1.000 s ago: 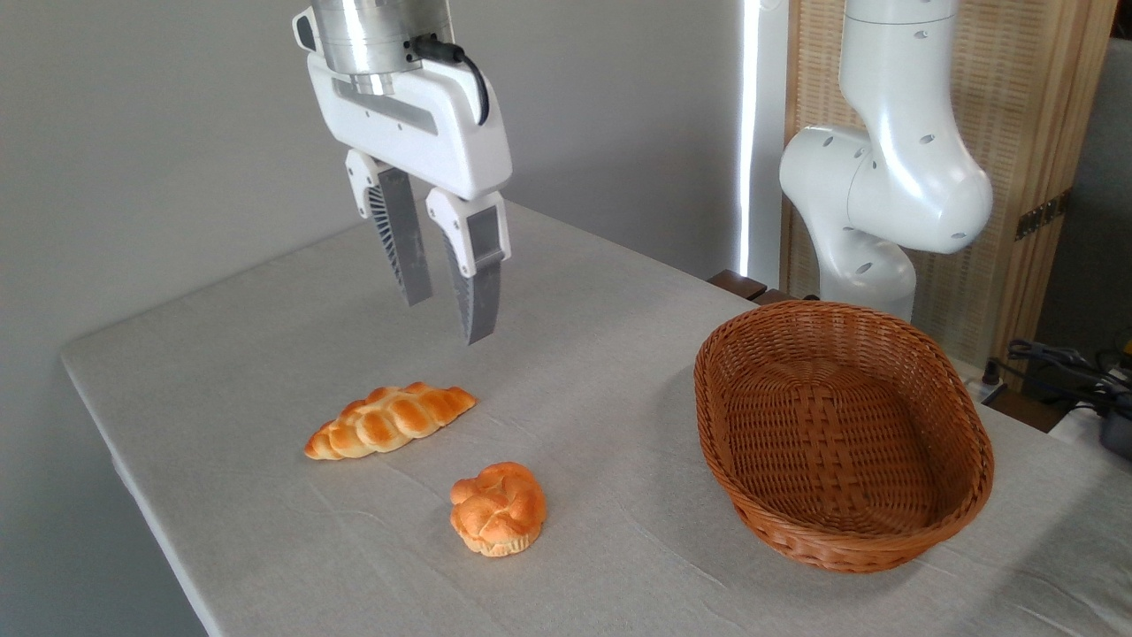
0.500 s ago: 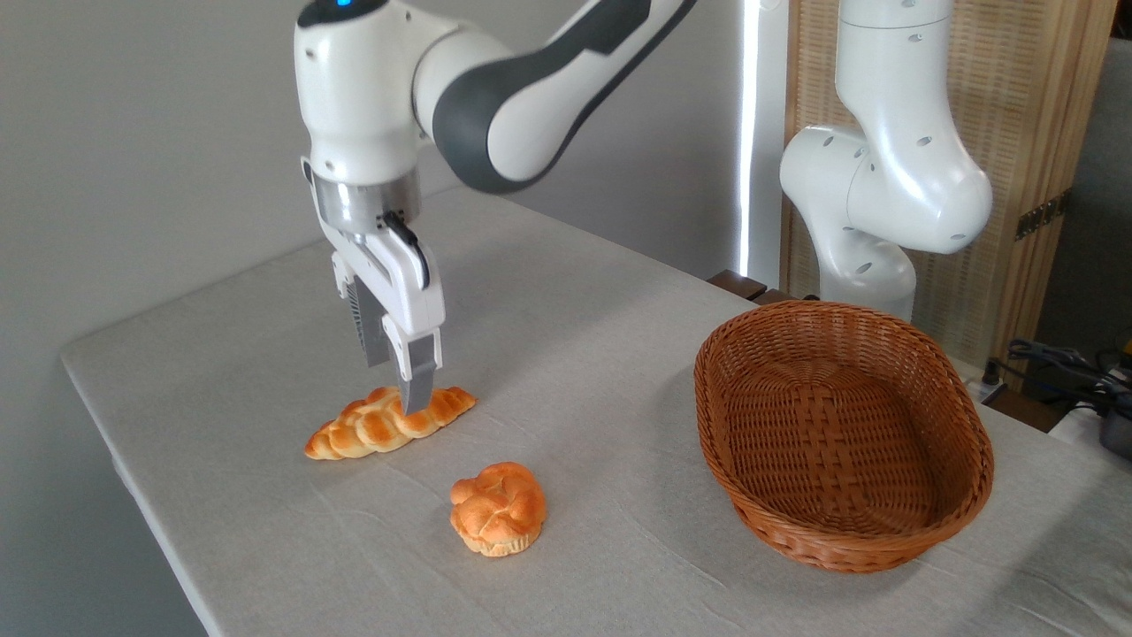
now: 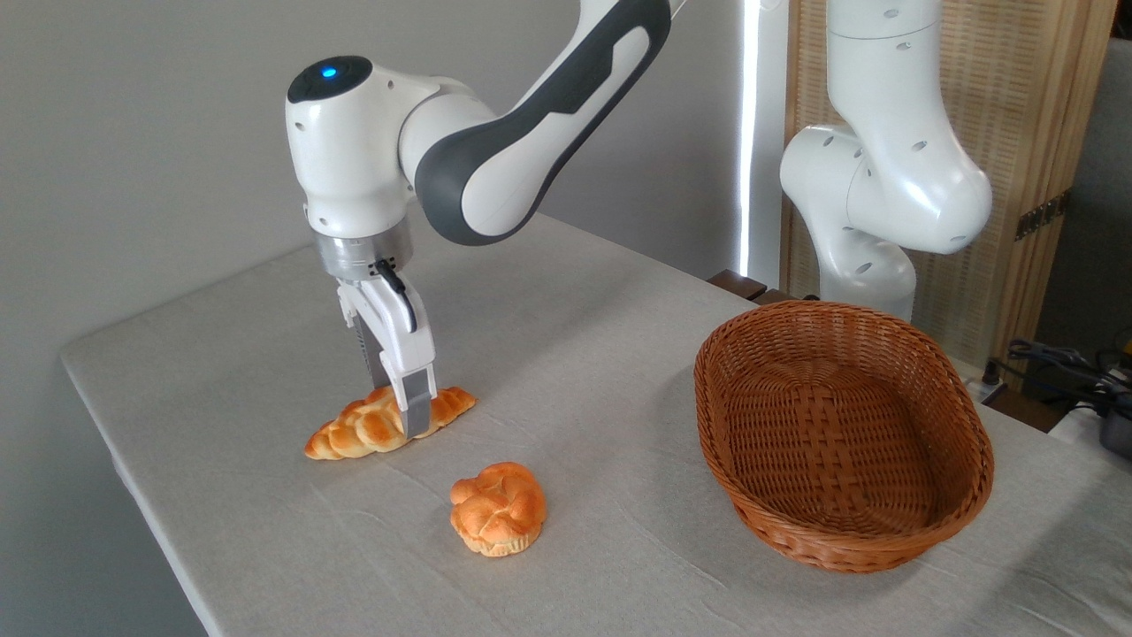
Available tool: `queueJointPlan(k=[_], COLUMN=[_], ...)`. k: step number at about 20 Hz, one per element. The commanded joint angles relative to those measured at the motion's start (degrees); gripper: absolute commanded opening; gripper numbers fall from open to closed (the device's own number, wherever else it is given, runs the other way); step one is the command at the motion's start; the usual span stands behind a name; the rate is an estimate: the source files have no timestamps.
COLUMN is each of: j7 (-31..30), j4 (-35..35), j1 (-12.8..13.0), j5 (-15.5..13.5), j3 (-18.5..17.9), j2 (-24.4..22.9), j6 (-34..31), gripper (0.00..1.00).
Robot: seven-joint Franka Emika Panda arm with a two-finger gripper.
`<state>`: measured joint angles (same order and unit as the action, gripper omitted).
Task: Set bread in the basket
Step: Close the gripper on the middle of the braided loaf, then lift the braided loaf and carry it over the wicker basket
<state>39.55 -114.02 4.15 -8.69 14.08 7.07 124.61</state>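
Observation:
The bread, a long braided golden loaf, lies on the grey table at the left. My gripper points straight down over the loaf's right half, open, with one finger in front of the loaf and the other behind it. The front fingertip reaches down to the table; the rear fingertip is hidden behind the loaf. The loaf rests flat on the cloth. The basket, a large oval brown wicker one, stands empty at the right, well apart from the gripper.
A small round knotted bun sits on the table in front of the loaf. The lower part of my own white arm stands behind the basket. The table's left edge runs close to the loaf. Cables lie at the far right.
The gripper has turned about its axis and come down from high above the table until its fingers straddle the bread. The bread, bun and basket have not moved.

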Motion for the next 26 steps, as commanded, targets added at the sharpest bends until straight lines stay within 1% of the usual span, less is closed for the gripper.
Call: queueJointPlan(k=[1, 2, 3, 11, 13, 14, 15, 17, 18, 20, 21, 22, 23, 24, 25, 26], j7=[0.3, 0.3, 0.3, 0.1, -0.5, -0.5, -0.4, 1.0, 3.0, 11.4, 16.1, 20.4, 23.9, 26.9, 30.2, 34.7], j4=[0.0, 0.0, 0.0, 0.5, 1.0, 1.0, 1.0, 0.9, 0.9, 0.2, -0.3, -1.3, -3.0, -6.2, -10.7, -16.4], j1=[0.3, 0.3, 0.3, 0.3, 0.3, 0.3, 0.2, 0.2, 0.2, 0.2, 0.2, 0.2, 0.2, 0.2, 0.3, 0.6], j5=[1.7, 1.7, 1.7, 1.6, 1.2, 1.0, 1.0, 1.3, 1.4, 2.1, 3.8, 5.5, 6.3, 7.0, 8.7, 11.0], j3=[0.2, 0.2, 0.2, 0.2, -0.2, -0.5, -1.0, -3.3, -5.1, -7.9, -10.5, -12.8, -14.3, -16.5, -19.2, -21.3], j2=[0.5, 0.7, 0.9, 0.8, 0.0, -1.6, -3.5, -8.4, -11.2, -16.2, -18.6, -21.1, -23.9, -27.2, -31.0, -35.6], j6=[1.6, 1.7, 1.8, 2.1, 1.7, 0.8, -1.7, -10.0, -14.7, -26.7, -32.4, -35.6, -36.8, -36.9, -36.7, -35.8], gripper=[0.48, 0.36, 0.28, 0.27, 0.28, 0.29, 0.29, 0.29, 0.29, 0.31, 0.32, 0.32, 0.33, 0.33, 0.37, 0.39])
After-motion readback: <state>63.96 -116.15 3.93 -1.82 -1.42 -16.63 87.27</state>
